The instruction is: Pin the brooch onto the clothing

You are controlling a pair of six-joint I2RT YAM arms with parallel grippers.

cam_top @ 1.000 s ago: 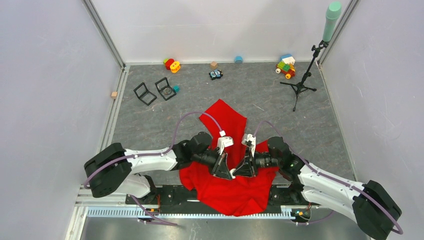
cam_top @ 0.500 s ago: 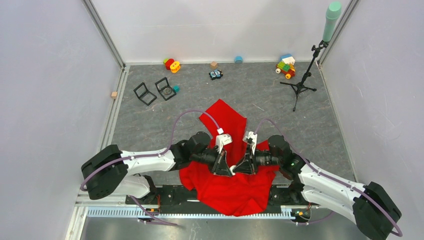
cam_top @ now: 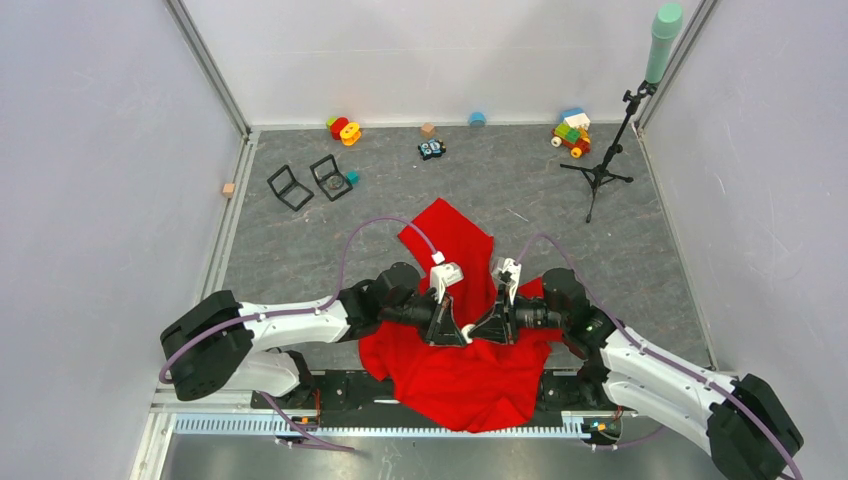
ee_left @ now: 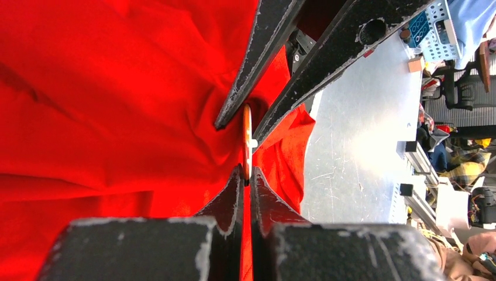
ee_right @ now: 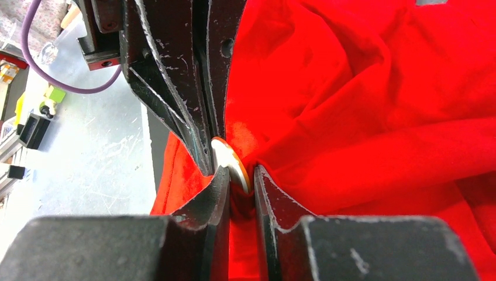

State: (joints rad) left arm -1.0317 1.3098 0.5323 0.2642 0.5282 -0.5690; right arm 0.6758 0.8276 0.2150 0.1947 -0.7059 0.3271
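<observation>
1. The brooch [ee_left: 247,139] is a thin round disc, seen edge-on. It stands against a bunched fold of the red T-shirt [cam_top: 465,390], which lies crumpled on the tabletop [cam_top: 560,215] at the near edge, between my two arms.
2. My left end effector [ee_left: 246,177] is clenched on the brooch's rim, its fingertips almost meeting across the thin metal.
3. My right end effector [ee_right: 238,175] comes in from the opposite side and is closed around the disc together with a pinch of red fabric. The back of the brooch is hidden, so I cannot tell whether the pin has gone through the cloth.
4. I judge this to be the pinning step itself, not yet finished.
5. What could go wrong from here:
   - I hold the disc only by its edge, so any pull in differing directions could twist it or pop it out.
   - The soft fabric may slide along the pin instead of being pierced.
   - If I let go on either side before the clasp catches, the brooch drops into the folds.
</observation>
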